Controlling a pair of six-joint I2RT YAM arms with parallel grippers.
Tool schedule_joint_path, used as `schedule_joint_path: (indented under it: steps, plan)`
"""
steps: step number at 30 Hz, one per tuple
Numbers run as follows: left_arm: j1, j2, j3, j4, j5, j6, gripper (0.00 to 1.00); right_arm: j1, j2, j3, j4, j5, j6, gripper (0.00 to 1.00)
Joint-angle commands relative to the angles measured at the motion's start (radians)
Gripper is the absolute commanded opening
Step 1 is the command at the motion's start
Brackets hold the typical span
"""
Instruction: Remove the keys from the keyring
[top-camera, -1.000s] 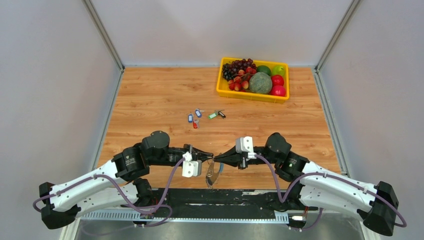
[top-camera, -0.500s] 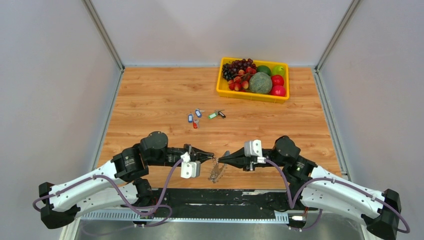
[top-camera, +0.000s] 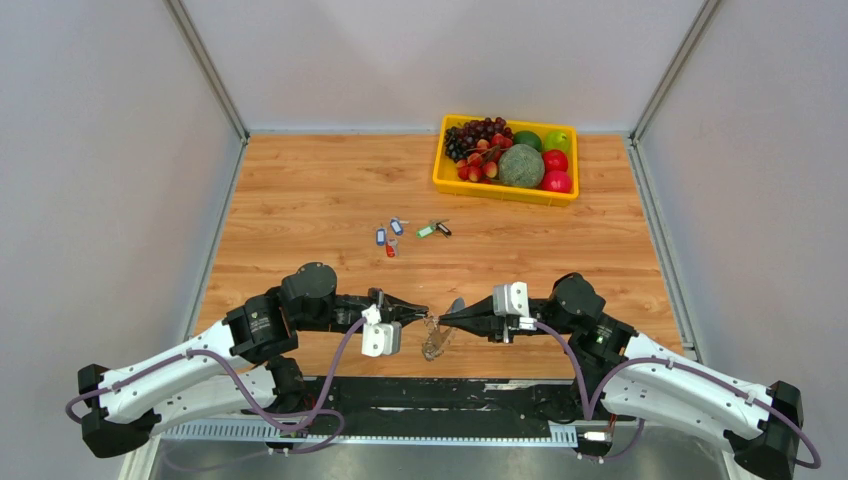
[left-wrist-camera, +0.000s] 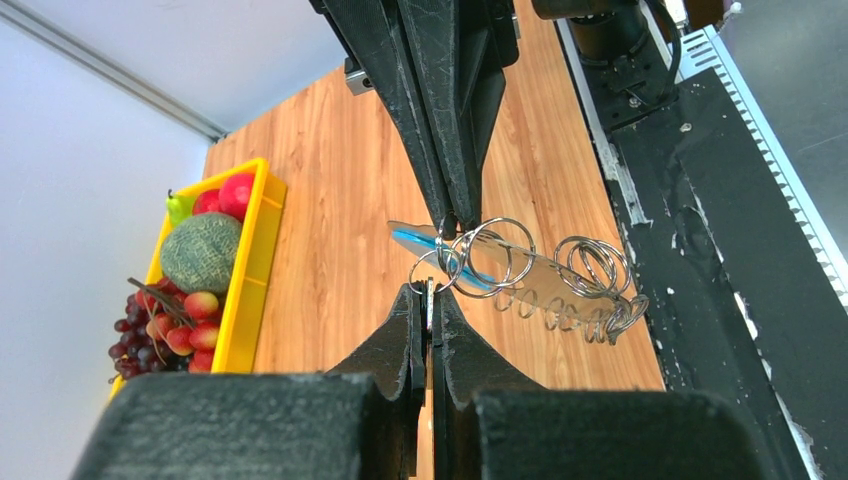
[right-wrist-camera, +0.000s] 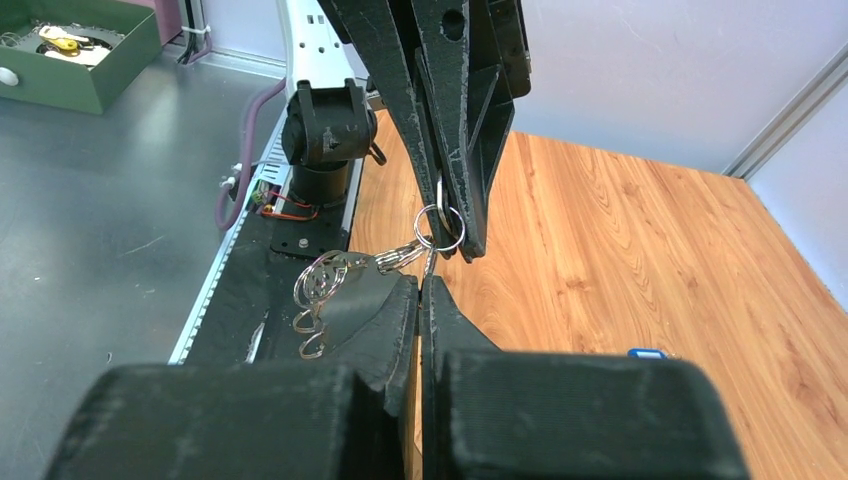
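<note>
Dangling keyring (top-camera: 434, 341), clamped between left gripper (top-camera: 424, 314) and right gripper (top-camera: 447, 318).

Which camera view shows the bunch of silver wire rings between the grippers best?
The left wrist view: the bunch of silver wire rings spreads out there, close and sharp. The right wrist view hides part of it behind a black finger. The top external view shows only a tiny glint.

The keyring (top-camera: 434, 339) hung between the left gripper (top-camera: 424, 315) and the right gripper (top-camera: 446, 319), over the near edge of the table (top-camera: 300, 200). The keys (top-camera: 426, 231) lay behind it at mid-table. The fruit tray (top-camera: 500, 193) sat at the far right.
</note>
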Motion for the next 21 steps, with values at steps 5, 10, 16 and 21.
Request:
schedule_joint_path:
  steps: [5, 10, 16, 21]
  plan:
    - [0.003, 0.004, -0.008, 0.045, 0.039, 0.009, 0.00, 0.019, 0.012, 0.022, 0.038, -0.011, -0.029, 0.00]
    - [0.002, 0.001, -0.007, 0.049, 0.034, 0.012, 0.00, 0.023, 0.064, 0.033, 0.035, -0.008, -0.004, 0.00]
    - [0.004, -0.005, -0.008, 0.050, 0.034, 0.018, 0.00, 0.024, 0.097, 0.049, 0.019, 0.024, 0.034, 0.00]
    - [0.003, -0.016, -0.010, 0.051, 0.022, 0.024, 0.00, 0.024, 0.069, 0.052, 0.003, 0.123, 0.089, 0.00]
